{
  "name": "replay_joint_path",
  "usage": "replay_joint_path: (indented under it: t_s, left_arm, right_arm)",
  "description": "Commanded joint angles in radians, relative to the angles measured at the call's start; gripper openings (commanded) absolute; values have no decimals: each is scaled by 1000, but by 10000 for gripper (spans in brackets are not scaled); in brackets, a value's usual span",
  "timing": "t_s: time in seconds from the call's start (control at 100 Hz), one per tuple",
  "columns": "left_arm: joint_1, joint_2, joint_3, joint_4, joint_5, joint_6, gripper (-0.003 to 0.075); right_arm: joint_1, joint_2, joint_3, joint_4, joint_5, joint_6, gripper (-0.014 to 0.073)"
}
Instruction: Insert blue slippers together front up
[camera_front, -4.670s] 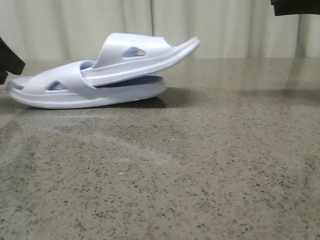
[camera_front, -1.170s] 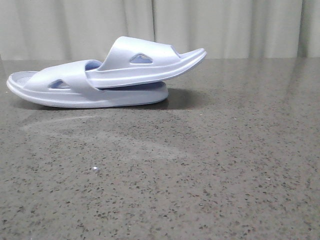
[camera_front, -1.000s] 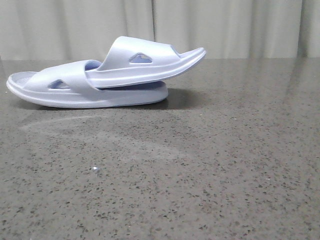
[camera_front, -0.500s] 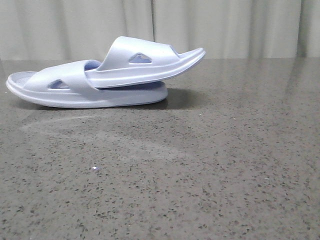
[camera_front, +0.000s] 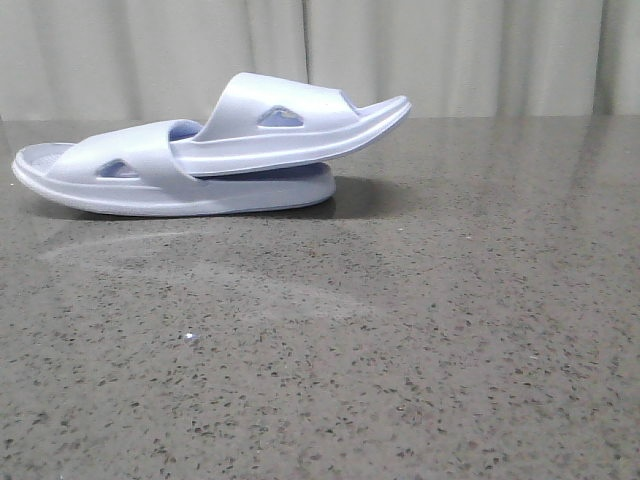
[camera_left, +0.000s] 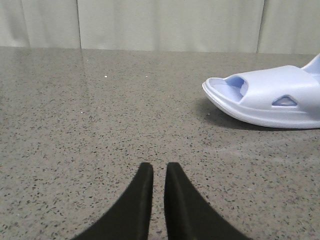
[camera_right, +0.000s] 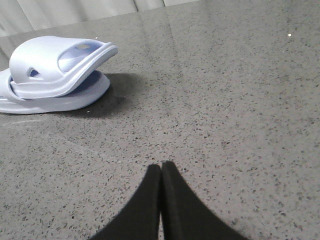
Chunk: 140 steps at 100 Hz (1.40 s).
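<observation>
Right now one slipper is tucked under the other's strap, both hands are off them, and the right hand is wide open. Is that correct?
Not quite: the right hand is shut, its fingertips pressed together in the right wrist view. The upper slipper is tucked under the lower slipper's strap, and both hands, the left hand included, are off them.

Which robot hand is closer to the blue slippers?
Probably the left. The left gripper sits near the bottom slipper's end; the right gripper is farther back from the top slipper's raised end. Neither touches.
</observation>
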Motion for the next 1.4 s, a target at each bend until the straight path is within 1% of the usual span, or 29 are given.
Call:
replay_joint_path:
  t_s: [0.0,0.07,0.13,0.15,0.16,0.17,0.18,0.19,0.2,0.21,0.22,0.23,0.25,0.26,0.28,0.3,0.31,0.33,0.34,0.39,0.45,0.54,0.62,0.73,0.78,0.82,1.01,1.21,1.39]
  left_arm:
    - [2,11,9,-11,-71,-11,15]
    - [2,11,9,-11,-71,-11,15]
    - [2,11,9,-11,-71,-11,15]
    - [2,11,9,-11,-71,-11,15]
    - [2,11,9,-11,-71,-11,15]
    - [2,11,9,-11,-71,-11,15]
    - [2,11,9,-11,-71,-11,15]
    - [2,11,9,-11,-71,-11,15]
    - [2,11,9,-11,-71,-11,15]
    - [2,11,9,-11,-71,-11,15]
    - [2,11,9,-11,-71,-11,15]
    - [2,11,9,-11,-71,-11,15]
    - [2,11,9,-11,-71,-11,15]
    - [2,11,9,-11,-71,-11,15]
    - [2,11,9,-11,-71,-11,15]
    - [2,11,9,-11,-71,-11,15]
    - [2,11,9,-11,-71,-11,15]
    - [2,11,9,-11,-71,-11,15]
    - [2,11,9,-11,-71,-11,15]
    - [2,11,9,-11,-71,-11,15]
    - [2,11,9,-11,-71,-11,15]
    - [2,11,9,-11,-71,-11,15]
    - [2,11,9,-11,-71,-11,15]
    - [2,11,9,-11,-71,-11,15]
    - [2,11,9,-11,-71,-11,15]
    - [2,11,9,-11,-71,-11,15]
    - [2,11,9,-11,-67,-11,15]
    - [2,11,9,-11,-67,-11,15]
    - [2,11,9,-11,-67,-11,15]
  right_arm:
    - [2,3,-23,13,-40,-12,-79]
    - [2,3,-23,-16,-97,-12,-79]
    - [2,1,-23,-139,-141,29,-79]
    - [2,-1,-23,-213,-157,75,-79]
    - [2,-1,-22,-273,-172,119,-79]
    - [2,-3,-22,-306,-179,145,-79]
    - [2,-3,-22,-380,-186,205,-79]
    - [0,-6,-22,-380,-193,205,-79]
    - [0,-8,-22,-459,-202,276,-79]
    - [-4,-9,-22,-502,-205,312,-79]
    - [-6,-10,-22,-591,-208,391,-79]
    - [-8,-15,-22,-637,-213,431,-79]
    - [-19,-22,-22,-818,-216,595,-79]
    - [-22,-25,-22,-818,-216,595,-79]
    - [-35,-36,-22,-990,-211,748,-79]
    - [-43,-42,-22,-1065,-207,817,-79]
    - [-58,-49,-22,-1134,-200,880,-79]
    - [-68,-58,-22,-1194,-191,933,-79]
    - [-84,-71,-21,-1269,-173,999,-79]
    - [-112,-104,-16,-1361,-140,1072,-79]
    - [-159,-145,5,-1382,-140,1079,-79]
    - [-210,-210,77,-1382,-235,1079,-79]
    - [-228,-267,152,-1387,-299,1079,-79]
    - [-230,-340,231,-1389,-303,1079,-79]
    - [-232,-379,228,-1396,-215,1079,-79]
    - [-234,-407,228,-1403,-201,1079,-79]
    - [-281,-564,228,-1419,-42,1088,-79]
    - [-286,-555,228,-1419,-97,1087,-79]
    - [-286,-555,228,-1419,-102,1087,-79]
